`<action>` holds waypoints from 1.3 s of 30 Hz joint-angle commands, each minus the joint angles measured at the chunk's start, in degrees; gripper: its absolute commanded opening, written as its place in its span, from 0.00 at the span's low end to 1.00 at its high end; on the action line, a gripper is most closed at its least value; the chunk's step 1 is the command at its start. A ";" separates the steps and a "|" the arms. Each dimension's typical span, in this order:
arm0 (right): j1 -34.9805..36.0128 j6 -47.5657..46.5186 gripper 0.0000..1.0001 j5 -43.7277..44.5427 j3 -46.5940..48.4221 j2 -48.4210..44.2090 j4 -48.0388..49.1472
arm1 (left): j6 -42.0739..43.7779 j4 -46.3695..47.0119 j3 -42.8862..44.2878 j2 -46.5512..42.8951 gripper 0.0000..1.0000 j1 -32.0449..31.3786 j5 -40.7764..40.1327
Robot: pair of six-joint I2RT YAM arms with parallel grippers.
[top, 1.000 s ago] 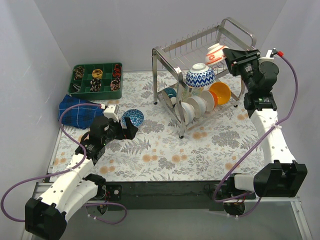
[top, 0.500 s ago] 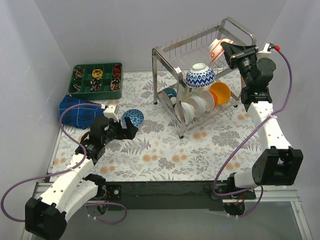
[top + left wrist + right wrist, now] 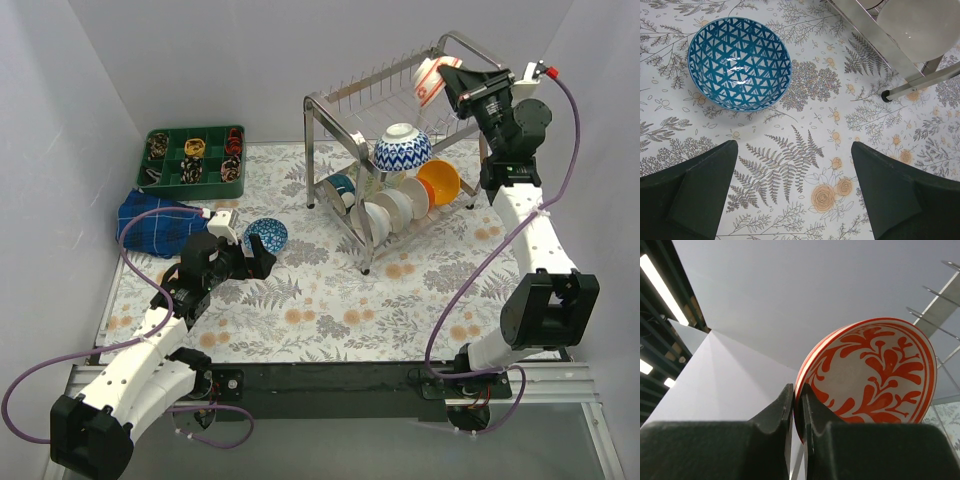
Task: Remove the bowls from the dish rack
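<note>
Up over the top tier of the dish rack (image 3: 311, 150), the right jaws pinched only the rim of the red-white bowl (image 3: 875, 370), so it could've slipped onto the bowls (image 3: 402, 150) below; left jaws hung wide open.

Left end effector (image 3: 792, 150) agape, right (image 3: 796, 394) clamped

Both arms are built of smooth white shells joined by boxy black joint housings. A purple cable (image 3: 576, 130) loops loosely along the right arm (image 3: 535, 240) and ends at a small red cap (image 3: 545, 72); another trails from the left arm (image 3: 150, 372). The left gripper (image 3: 794, 150) has matte black, wedge-shaped jaws with flat faces. The right gripper (image 3: 796, 388) has the same black jaws, tapering to thin edges.
</note>
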 commanded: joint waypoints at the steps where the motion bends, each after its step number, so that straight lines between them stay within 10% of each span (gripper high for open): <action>1: 0.26 -0.88 0.01 -1.02 6.17 -1.31 9.53 | 0.44 1.26 -0.75 -0.40 0.98 -0.16 0.45; 20: -3.87 -14.85 0.01 -3.84 -5.68 -21.85 5.85 | 0.61 1.35 -0.84 -1.90 0.98 -0.08 0.36; 39: 1.57 -47.80 0.01 1.61 -26.25 -51.49 -43.71 | 0.61 1.17 -0.57 0.39 0.98 -0.16 1.59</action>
